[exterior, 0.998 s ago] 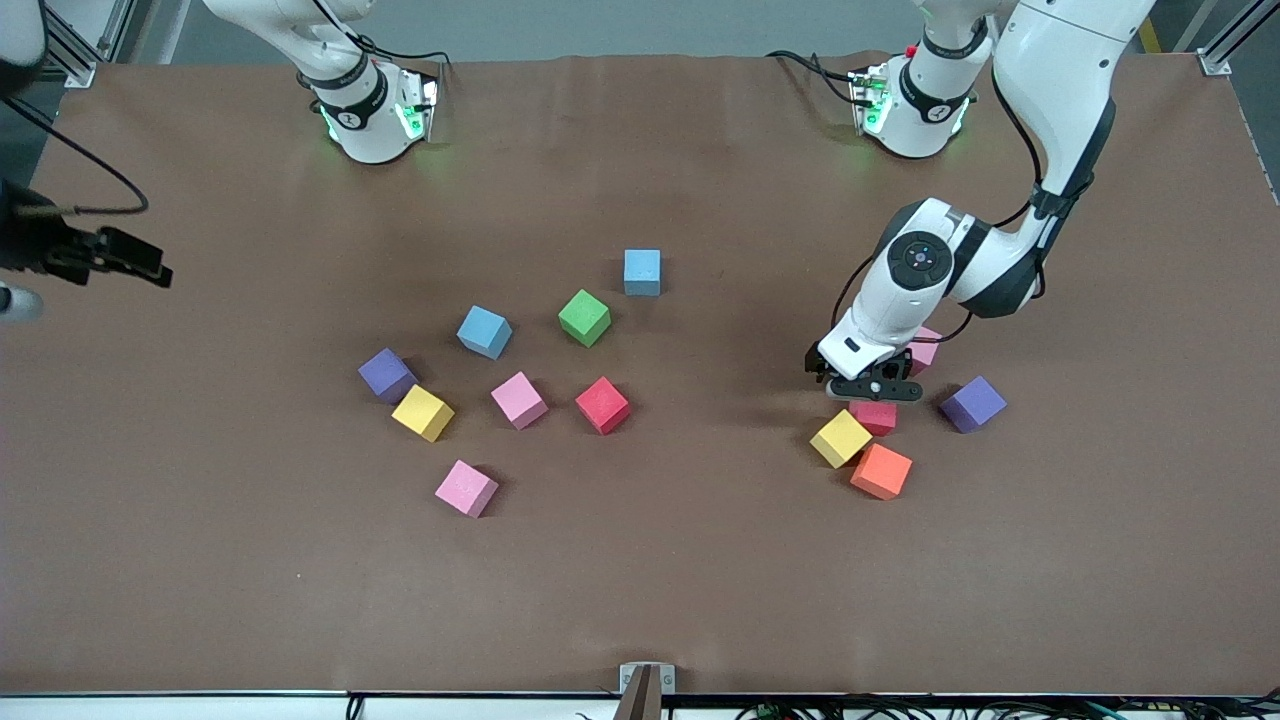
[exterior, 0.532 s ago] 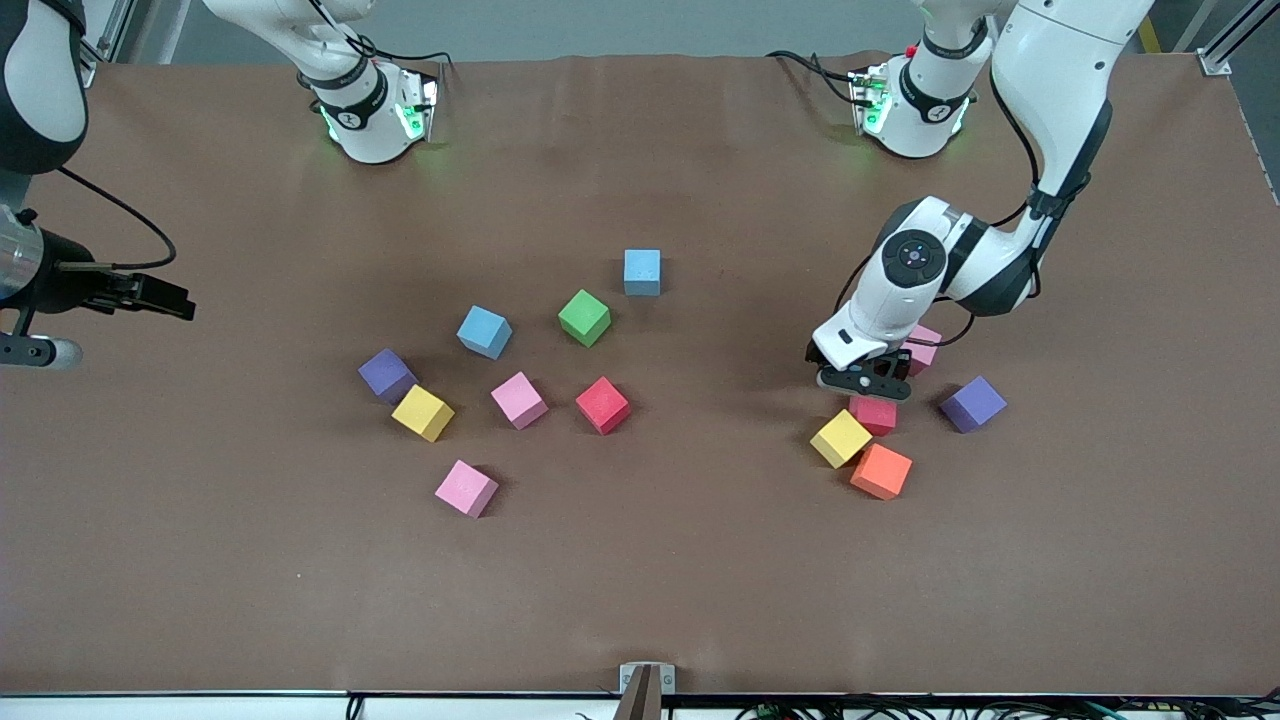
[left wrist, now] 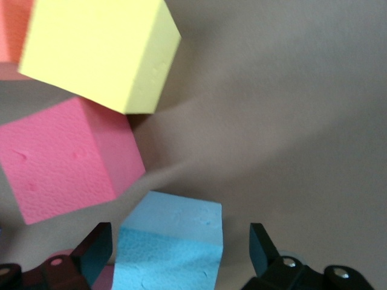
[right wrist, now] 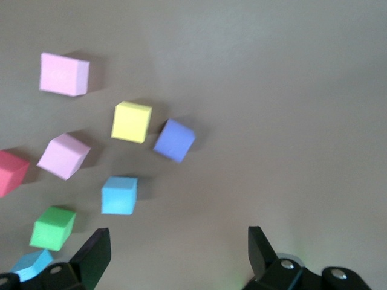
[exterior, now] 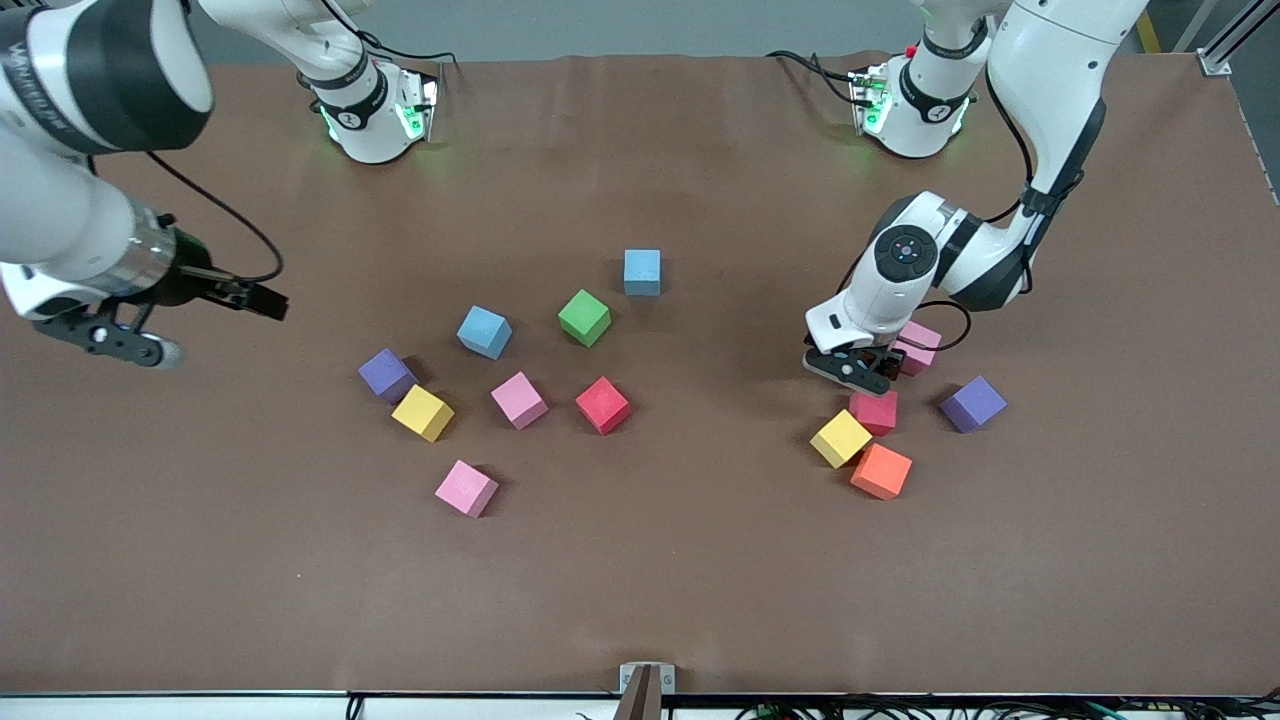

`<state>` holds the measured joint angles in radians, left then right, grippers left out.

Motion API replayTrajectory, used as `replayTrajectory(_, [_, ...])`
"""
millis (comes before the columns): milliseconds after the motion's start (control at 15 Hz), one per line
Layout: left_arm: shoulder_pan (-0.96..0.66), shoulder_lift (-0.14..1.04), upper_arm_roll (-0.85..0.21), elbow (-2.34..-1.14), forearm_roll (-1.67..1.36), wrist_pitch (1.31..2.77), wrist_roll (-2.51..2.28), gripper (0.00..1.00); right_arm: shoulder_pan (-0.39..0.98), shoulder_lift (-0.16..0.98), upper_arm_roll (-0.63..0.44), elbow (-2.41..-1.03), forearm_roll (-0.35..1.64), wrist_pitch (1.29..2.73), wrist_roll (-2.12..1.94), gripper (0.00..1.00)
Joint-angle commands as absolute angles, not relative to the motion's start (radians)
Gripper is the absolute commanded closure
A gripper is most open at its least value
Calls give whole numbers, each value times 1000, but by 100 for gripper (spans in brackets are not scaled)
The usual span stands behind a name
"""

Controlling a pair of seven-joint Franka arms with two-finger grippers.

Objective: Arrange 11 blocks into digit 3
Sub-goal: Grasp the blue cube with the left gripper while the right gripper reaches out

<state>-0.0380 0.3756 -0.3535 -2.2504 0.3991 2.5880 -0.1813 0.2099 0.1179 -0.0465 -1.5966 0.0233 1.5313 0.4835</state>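
If closed askew, could shove the yellow block (left wrist: pixel 97 51) and red block (left wrist: pixel 60 163) crowding the light blue block (left wrist: pixel 181 220), low in the frame's middle, or twist it free. Left gripper (left wrist: pixel 175 251) down at that cluster, tilted, jaws wide astride the light blue block, not gripping. Right gripper (right wrist: pixel 175 254) aloft at the right arm's end, jaws wide, empty; no digit 3 begun.

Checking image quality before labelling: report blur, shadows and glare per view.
Front view: sharp, even lighting; soft shadows beside blocks such as the green block; green glow at both arm bases. Left wrist view: close, slightly soft; light blue block between the open left hand's fingers. Right wrist view: mild motion blur over the blocks; open right hand above bare table.
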Motion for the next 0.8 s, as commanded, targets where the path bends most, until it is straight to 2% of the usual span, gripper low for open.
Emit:
replayTrajectory(0, [-18, 324, -364, -2310, 417, 2592, -124, 1, 264, 103, -52, -1649, 52, 1540, 578, 0])
replayTrajectory(133, [6, 322, -365, -2313, 417, 2592, -127, 18, 319, 109, -54, -1679, 52, 1598, 688, 0])
replayTrajectory(266, [6, 322, -365, -2312, 417, 2592, -141, 42, 372, 106, -54, -1755, 52, 1676, 791, 0])
replayTrajectory(333, [6, 322, -368, -2307, 416, 2592, -156, 49, 400, 106, -54, -1778, 52, 1698, 848, 0])
replayTrajectory(532, [2, 324, -423, -2290, 411, 2588, -367, 49, 465, 112, -54, -1833, 51, 1805, 997, 0])
replayTrajectory(732, [-9, 339, -509, -2260, 410, 2583, -717, 49, 532, 141, -54, -1913, 51, 1983, 1127, 0])
